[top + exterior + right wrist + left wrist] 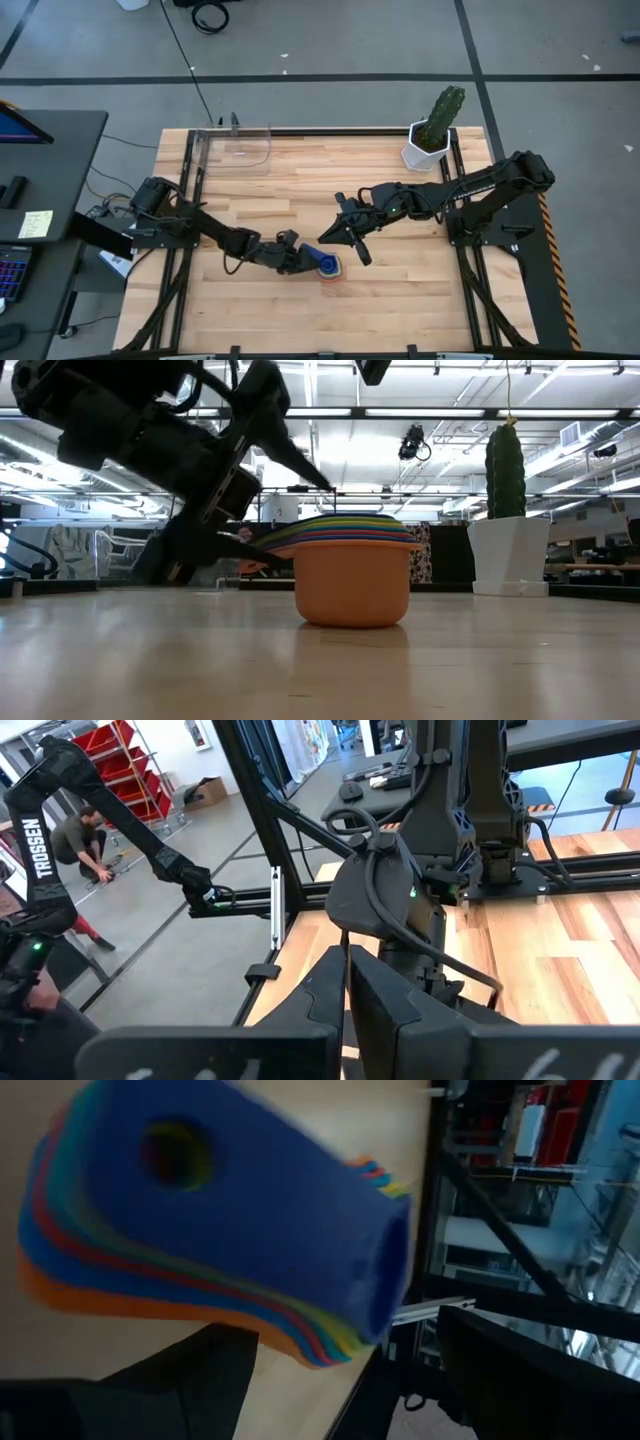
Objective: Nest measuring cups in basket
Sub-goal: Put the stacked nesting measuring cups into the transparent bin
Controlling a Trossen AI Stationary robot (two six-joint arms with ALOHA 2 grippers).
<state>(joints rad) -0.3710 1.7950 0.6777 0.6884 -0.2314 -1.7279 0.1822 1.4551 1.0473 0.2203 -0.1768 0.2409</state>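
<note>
The measuring cups [328, 265] stand nested in one stack on the table, near its middle toward the near edge. In the low view the orange cup [352, 588] is outermost, with the coloured rims layered above it. The clear basket [240, 147] sits at the far-left corner, with no cup in it. My left gripper [298, 262] is open, level with the stack on its left. One finger [318, 480] stands above the stacked handles [275, 542] and one below. My right gripper [324, 240] is shut. It hovers just beyond the stack, toward the far side. My left gripper [345, 1330] comes level from the table's left, its fingers along the stacked handles [250, 1210], dark blue uppermost. Whether the lower finger [190, 1375] touches the orange bottom handle I cannot tell. The stack stands upright on the table.
A white pot with a green cactus [430, 140] stands at the far right of the table, and shows right of the cups in the low view [508, 550]. Bare wood lies between the stack and the basket. A person crouches in the room beyond [82, 840].
</note>
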